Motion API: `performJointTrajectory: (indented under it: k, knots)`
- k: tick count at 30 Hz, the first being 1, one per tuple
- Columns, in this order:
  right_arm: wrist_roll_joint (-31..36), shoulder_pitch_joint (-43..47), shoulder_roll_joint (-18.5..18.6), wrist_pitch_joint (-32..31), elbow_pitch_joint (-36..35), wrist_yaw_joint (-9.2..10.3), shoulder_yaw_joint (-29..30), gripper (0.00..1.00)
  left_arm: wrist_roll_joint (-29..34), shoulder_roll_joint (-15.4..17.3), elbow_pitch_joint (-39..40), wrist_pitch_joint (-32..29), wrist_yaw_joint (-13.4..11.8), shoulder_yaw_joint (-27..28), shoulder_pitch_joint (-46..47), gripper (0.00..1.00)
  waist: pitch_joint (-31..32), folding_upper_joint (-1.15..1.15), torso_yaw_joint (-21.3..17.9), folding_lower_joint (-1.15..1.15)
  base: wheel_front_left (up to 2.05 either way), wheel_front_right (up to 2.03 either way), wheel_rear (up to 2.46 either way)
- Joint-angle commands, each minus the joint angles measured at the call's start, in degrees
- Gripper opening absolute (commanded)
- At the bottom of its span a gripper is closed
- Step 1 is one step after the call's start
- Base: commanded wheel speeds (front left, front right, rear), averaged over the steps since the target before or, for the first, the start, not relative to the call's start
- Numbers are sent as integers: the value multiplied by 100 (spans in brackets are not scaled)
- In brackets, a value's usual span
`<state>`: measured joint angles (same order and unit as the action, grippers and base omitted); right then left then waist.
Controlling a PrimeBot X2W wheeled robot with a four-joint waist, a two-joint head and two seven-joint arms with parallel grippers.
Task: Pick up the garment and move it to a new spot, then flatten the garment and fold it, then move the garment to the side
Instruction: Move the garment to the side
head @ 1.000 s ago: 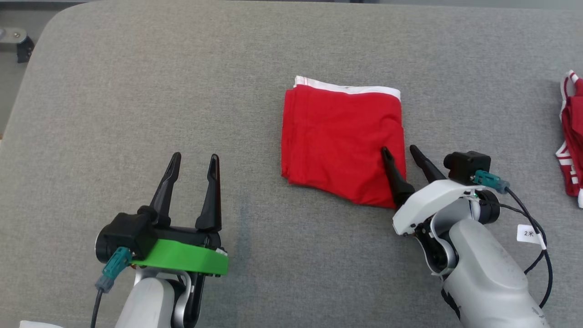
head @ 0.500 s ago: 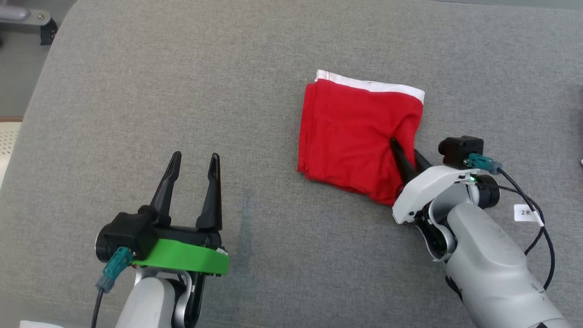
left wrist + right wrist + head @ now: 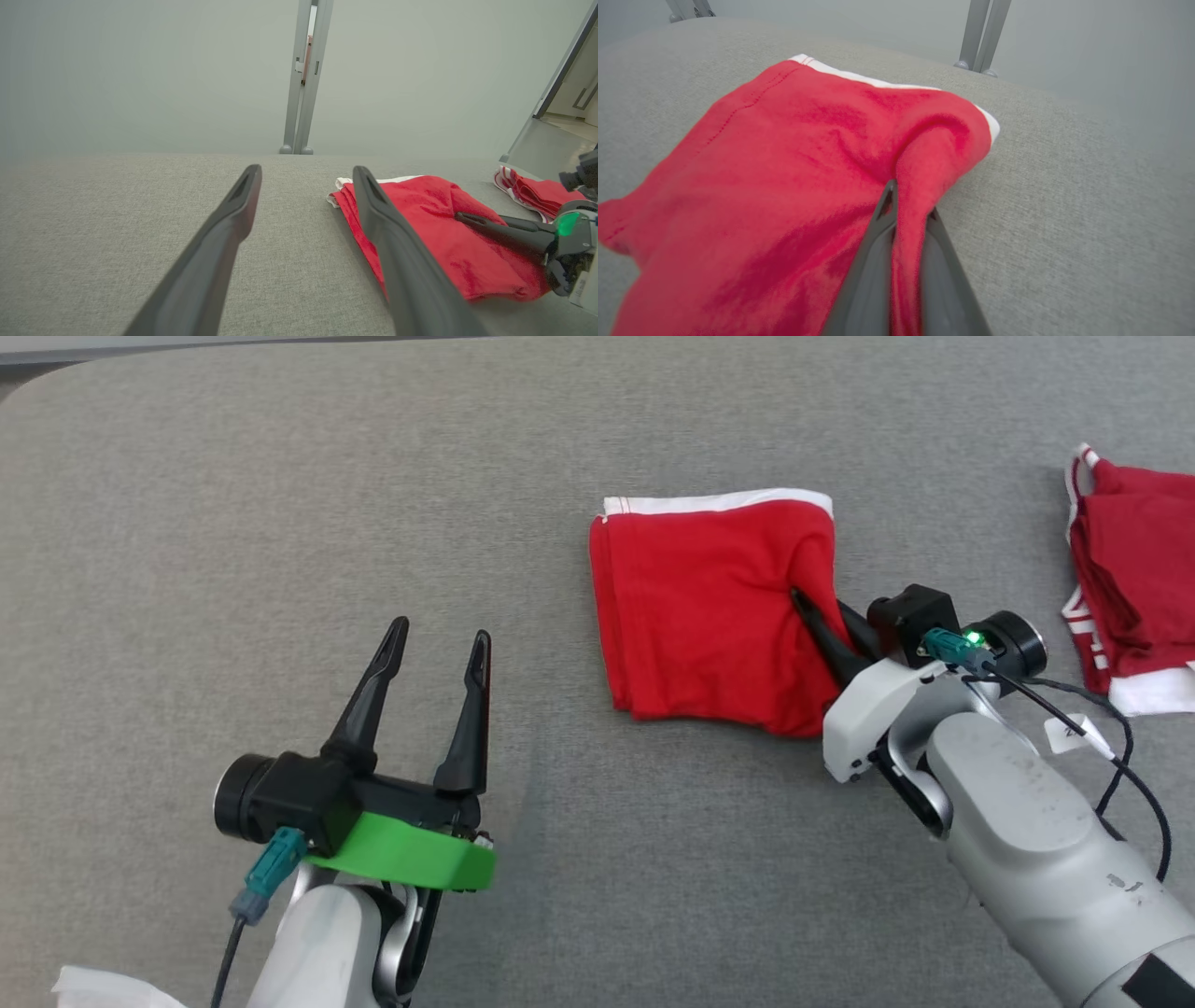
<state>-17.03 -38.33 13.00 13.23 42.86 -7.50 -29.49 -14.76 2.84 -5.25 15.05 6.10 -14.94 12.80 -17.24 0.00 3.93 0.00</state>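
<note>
The garment (image 3: 709,607) (image 3: 444,233) (image 3: 784,163), a folded red piece with a white band along its far edge, lies on the grey pad (image 3: 280,523) right of centre in the head view. The right gripper (image 3: 817,599) (image 3: 462,217) (image 3: 909,200) is clenched on it. Its two dark fingers pinch a raised ridge of red cloth at the garment's right edge, near the far right corner. The right wrist view shows plainly how the cloth bunches into a fold between the tips. The rest of the garment lies flat on the pad, its layered edges stacked along the left side. The left gripper (image 3: 442,629) (image 3: 306,169) hovers over bare pad to the garment's left, well apart from it, with fingers spread wide and holding nothing. A second red and white cloth (image 3: 1130,579) (image 3: 532,193) lies folded farther right on the pad, apart from the garment. A green light (image 3: 974,637) glows on the right wrist, and a black cable with a white tag (image 3: 1074,733) loops off it. A white scrap (image 3: 93,985) shows at the lower left corner of the head view. Beyond the pad's far edge a pair of grey metal posts (image 3: 306,70) (image 3: 980,32) stands against a pale wall.
</note>
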Motion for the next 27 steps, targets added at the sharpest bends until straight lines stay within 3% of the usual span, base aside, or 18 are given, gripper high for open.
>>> performJointTrajectory:
  k: [1, 9, 16, 21, 27]
  knots:
    - [84, -104, 258, 24, -76, 3, -71, 0, 63, 16, 22, 12, 48, -48, 112, 100, -62, 0, -482, 0, 0, 0, 0]
    - [217, -500, 1353, -149, -714, 5, -539, 0, 414, 23, 6, 12, 115, -389, 458, 100, -489, 0, -1310, 0, 0, 0, 0]
    - [153, -808, 2122, -192, -1019, 5, -604, 0, 678, 78, -94, 12, 142, -672, 842, 100, -1030, 0, -1788, 0, 0, 0, 0]
    - [46, -1039, 2537, -176, -744, 6, -386, 0, 663, 230, -104, 12, 145, -916, 1148, 100, -1426, 0, -1902, 0, 0, 0, 0]
    - [64, -1323, 2788, -140, -205, 6, -190, 0, 606, 361, -32, 12, 146, -1088, 1395, 100, -1801, 0, -1805, 0, 0, 0, 0]
